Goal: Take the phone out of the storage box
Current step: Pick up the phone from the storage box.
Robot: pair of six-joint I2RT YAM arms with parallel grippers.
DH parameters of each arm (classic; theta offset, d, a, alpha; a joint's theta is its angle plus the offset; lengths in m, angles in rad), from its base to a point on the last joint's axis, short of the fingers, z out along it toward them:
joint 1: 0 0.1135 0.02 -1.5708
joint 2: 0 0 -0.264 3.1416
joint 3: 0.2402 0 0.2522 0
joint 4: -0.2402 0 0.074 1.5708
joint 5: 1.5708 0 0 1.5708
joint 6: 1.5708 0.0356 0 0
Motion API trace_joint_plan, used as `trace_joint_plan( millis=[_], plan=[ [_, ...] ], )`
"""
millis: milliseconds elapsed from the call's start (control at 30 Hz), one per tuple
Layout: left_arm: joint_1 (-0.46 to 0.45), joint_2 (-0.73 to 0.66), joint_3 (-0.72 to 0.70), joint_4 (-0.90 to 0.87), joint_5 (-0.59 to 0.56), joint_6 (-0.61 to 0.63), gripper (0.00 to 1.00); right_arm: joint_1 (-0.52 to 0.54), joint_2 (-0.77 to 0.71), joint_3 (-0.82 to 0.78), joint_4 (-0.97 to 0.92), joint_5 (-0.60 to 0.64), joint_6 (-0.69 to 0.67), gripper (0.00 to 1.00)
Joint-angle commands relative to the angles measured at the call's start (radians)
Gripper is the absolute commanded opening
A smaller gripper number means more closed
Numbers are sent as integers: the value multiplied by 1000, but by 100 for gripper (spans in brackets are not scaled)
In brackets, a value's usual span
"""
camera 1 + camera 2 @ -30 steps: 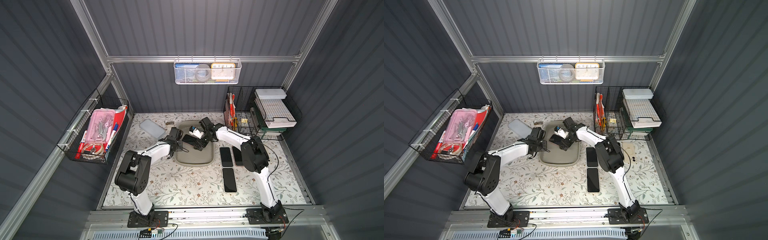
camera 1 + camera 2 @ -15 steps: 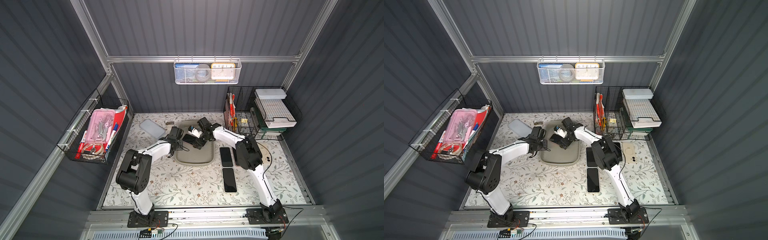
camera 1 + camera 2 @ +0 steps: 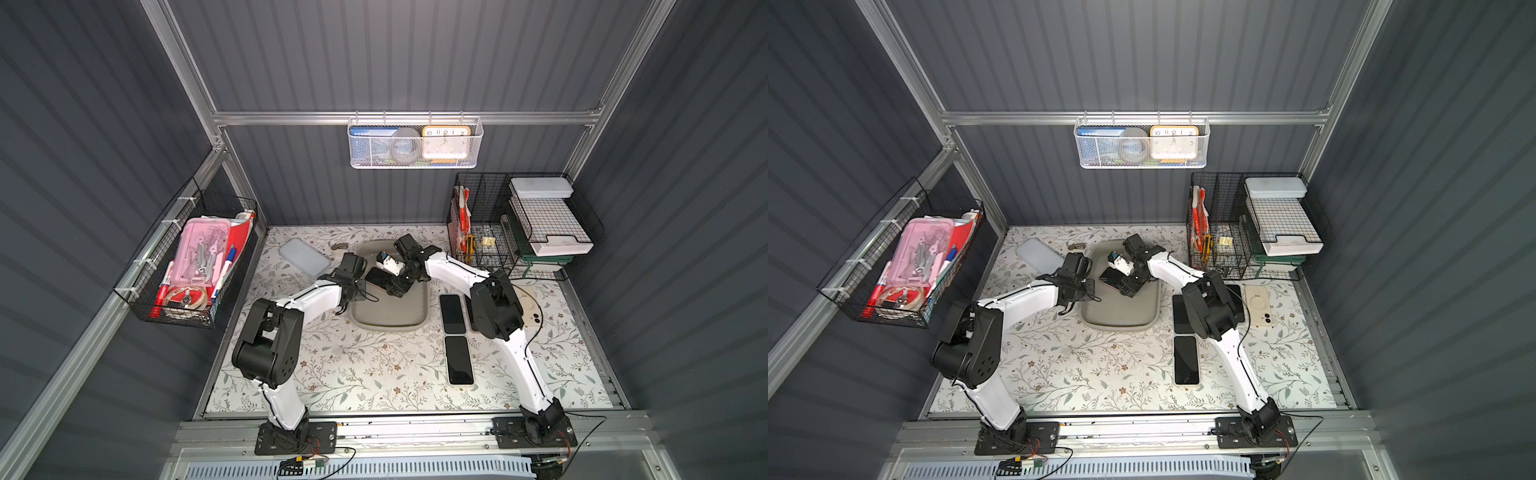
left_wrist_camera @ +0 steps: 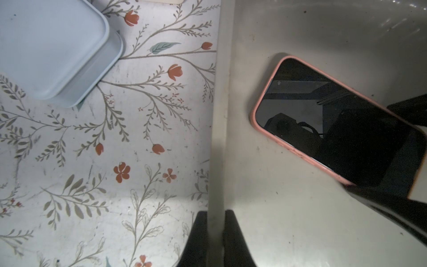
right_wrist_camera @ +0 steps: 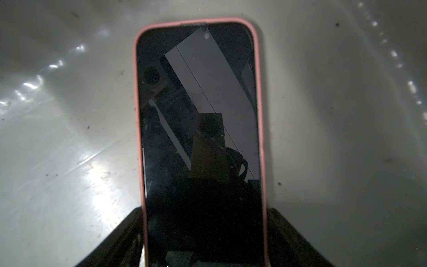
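In both top views my right elbow has swung in toward the storage box (image 3: 390, 322) on the counter (image 3: 374, 374), while my right end effector (image 3: 395, 286) stays low over the phone (image 3: 376, 275). The phone lies where it lay, inside the box and between my two end effectors. The left wrist view shows my left end effector (image 4: 216, 215) clamped on the box's rim to steady it, with the pink-cased phone (image 4: 323, 120) on the box's floor. In the right wrist view the phone (image 5: 198, 115) runs between my right fingers (image 5: 291, 235), one at each long edge. I cannot tell whether they bite yet. I judge the grasp nearly made, with the lift out next.
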Motion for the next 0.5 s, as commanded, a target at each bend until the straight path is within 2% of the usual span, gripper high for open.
trace_joint_plan(
  millis=[0, 200, 467],
  plan=[
    [4, 11, 26, -18, -21, 14, 0, -4, -12, -6, -51, 10, 14, 53],
    [4, 9, 28, -15, -24, 3, 0, -5, -102, -48, 19, 1, 58, 48],
    [4, 1, 31, -6, -14, -7, 0, -4, -294, -213, 192, -41, 181, 48]
  ],
)
